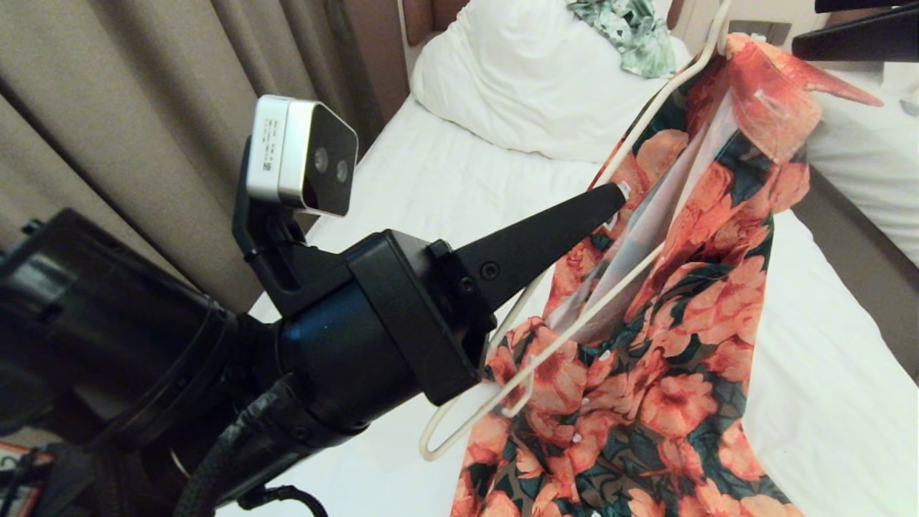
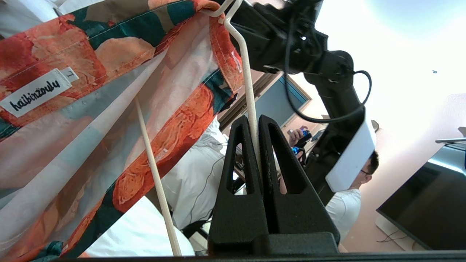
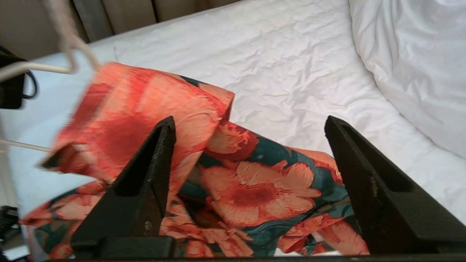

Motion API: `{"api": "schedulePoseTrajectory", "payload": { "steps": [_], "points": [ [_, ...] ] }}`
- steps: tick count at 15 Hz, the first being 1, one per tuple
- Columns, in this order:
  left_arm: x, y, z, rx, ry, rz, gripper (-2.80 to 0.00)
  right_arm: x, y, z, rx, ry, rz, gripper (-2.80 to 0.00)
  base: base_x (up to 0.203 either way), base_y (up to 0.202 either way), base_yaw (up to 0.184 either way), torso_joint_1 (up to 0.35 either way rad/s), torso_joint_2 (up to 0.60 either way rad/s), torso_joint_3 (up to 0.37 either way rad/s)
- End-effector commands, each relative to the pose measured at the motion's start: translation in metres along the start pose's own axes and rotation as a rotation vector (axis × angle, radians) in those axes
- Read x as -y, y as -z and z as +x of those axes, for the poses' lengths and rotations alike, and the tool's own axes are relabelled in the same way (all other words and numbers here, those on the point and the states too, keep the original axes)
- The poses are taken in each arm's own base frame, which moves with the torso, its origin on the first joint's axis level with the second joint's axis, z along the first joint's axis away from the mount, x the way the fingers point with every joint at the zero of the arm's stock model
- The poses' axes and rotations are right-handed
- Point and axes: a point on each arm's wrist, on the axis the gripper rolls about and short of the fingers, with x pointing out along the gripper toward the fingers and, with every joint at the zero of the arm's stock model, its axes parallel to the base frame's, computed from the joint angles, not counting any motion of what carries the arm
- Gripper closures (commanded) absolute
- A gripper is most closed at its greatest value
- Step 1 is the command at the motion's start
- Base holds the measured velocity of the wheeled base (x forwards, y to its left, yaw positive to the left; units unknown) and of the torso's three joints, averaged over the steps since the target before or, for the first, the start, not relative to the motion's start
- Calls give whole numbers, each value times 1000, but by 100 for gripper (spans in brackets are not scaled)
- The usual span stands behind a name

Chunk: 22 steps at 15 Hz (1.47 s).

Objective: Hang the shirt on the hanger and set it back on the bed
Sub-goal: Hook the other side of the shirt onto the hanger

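Left gripper (image 1: 619,192): jaws clamped on a wire of the hanger (image 1: 553,345), holding it raised above the bed (image 1: 445,179).
Shirt (image 1: 646,373): floral, draped over the hanger, hanging above the white sheet.
Right gripper (image 3: 251,127): at upper right, jaws spread wide, empty, just above the shirt's collar.

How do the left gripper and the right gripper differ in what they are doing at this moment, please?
The left gripper is shut on the hanger, pinching its thin wire; the right gripper is open, with the shirt lying between its fingers but not clamped. The left gripper carries the load, holding hanger and shirt above the bed, while the right gripper bears nothing. Both have black, wedge-shaped fingers.
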Motion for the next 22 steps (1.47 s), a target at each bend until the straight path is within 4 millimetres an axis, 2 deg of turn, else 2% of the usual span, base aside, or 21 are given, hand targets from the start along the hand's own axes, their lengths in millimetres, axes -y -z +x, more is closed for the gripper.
{"api": "schedulePoseTrajectory", "payload": {
  "steps": [1, 5, 12, 16, 19, 22],
  "points": [
    [1, -1, 0, 7, 7, -1, 0, 5, 8, 16, -31, -20, 7, -280, 0, 0, 0, 0, 0, 0],
    [0, 0, 0, 5, 5, -2, 0, 2, 8, 13, -24, -61, 14, -280, 0, 0, 0, 0, 0, 0],
    [1, 5, -1, -19, 10, -15, 0, 6, 17, 39, -46, -104, 18, -280, 0, 0, 0, 0, 0, 0],
    [7, 11, -1, -39, 30, -29, 0, -8, 17, 29, -87, -175, 40, -280, 0, 0, 0, 0, 0, 0],
    [17, 18, -3, -66, 62, -50, 0, -9, 17, 24, -88, -173, 28, -280, 0, 0, 0, 0, 0, 0],
    [18, 21, -3, -77, 65, -56, 0, -12, 16, 20, -93, -187, 30, -280, 0, 0, 0, 0, 0, 0]
  ]
}}
